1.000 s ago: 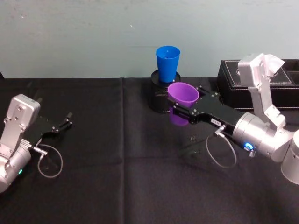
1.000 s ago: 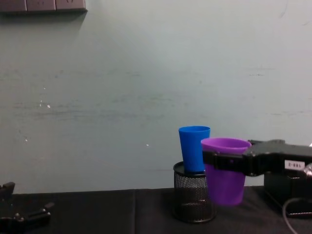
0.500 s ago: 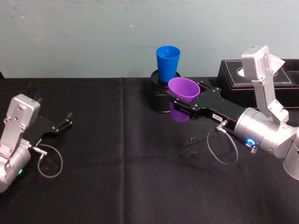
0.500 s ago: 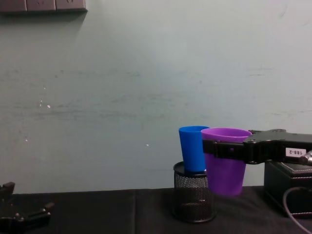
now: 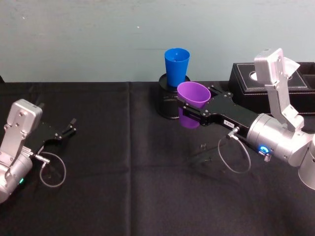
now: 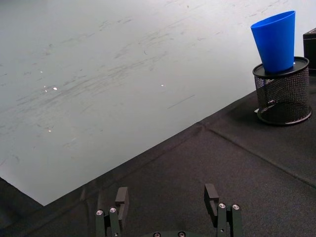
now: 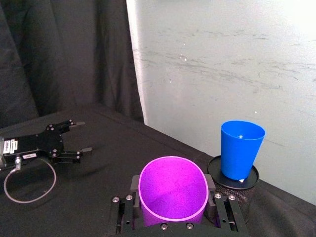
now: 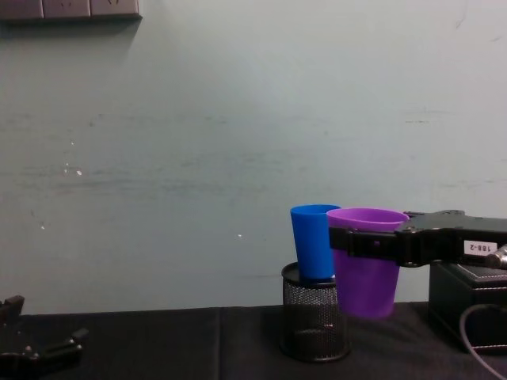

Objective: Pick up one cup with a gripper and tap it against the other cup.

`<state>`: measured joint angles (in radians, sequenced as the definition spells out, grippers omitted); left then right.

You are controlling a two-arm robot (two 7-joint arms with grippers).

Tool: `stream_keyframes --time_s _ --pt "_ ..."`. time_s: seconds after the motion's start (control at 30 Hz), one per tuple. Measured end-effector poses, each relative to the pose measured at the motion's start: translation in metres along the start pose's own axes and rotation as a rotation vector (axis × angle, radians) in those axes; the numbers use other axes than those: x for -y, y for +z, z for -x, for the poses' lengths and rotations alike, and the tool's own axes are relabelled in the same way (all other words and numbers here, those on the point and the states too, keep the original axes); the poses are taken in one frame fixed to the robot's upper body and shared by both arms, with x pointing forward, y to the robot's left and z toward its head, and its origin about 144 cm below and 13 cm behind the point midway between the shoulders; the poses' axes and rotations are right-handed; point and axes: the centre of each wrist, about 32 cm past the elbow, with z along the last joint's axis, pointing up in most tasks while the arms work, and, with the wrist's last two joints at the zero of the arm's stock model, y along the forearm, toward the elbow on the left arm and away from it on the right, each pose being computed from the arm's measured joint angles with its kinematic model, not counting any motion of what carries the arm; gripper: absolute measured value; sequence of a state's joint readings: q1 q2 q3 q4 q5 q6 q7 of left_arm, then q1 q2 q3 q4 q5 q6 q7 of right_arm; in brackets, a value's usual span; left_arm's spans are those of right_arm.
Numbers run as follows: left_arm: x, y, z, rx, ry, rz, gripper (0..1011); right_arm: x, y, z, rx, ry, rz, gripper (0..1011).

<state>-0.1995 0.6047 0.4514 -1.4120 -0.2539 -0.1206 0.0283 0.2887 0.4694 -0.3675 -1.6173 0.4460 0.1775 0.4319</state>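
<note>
The purple cup (image 5: 192,98) (image 8: 364,265) (image 7: 172,191) hangs upright above the table, with my right gripper (image 5: 192,104) (image 8: 356,244) (image 7: 173,210) shut around its upper wall. The blue cup (image 5: 176,66) (image 8: 314,241) (image 7: 240,149) (image 6: 275,41) stands upright on a black wire-mesh pen holder (image 5: 166,98) (image 8: 313,321) (image 7: 237,185) (image 6: 282,91) at the table's back. The purple cup is just in front and to the right of the blue one; in the chest view their walls overlap, and I cannot tell whether they touch. My left gripper (image 5: 69,129) (image 6: 168,197) rests open at the far left.
A black box with white stitching (image 5: 288,86) (image 8: 467,305) stands at the back right, behind my right arm. A black cloth (image 5: 128,187) covers the table. A pale wall (image 5: 98,34) rises right behind the pen holder.
My right gripper lifted the purple cup slightly during the first half second. Since then it has hardly moved. The left arm stayed still.
</note>
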Motion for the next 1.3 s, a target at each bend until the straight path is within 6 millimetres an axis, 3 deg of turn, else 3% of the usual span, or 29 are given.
stream_keyframes --time_s 1.3 --pt "0.0 0.0 0.0 0.0 0.0 0.0 1000 0.0 -0.0006 0.0002 0.0 0.001 0.0 731"
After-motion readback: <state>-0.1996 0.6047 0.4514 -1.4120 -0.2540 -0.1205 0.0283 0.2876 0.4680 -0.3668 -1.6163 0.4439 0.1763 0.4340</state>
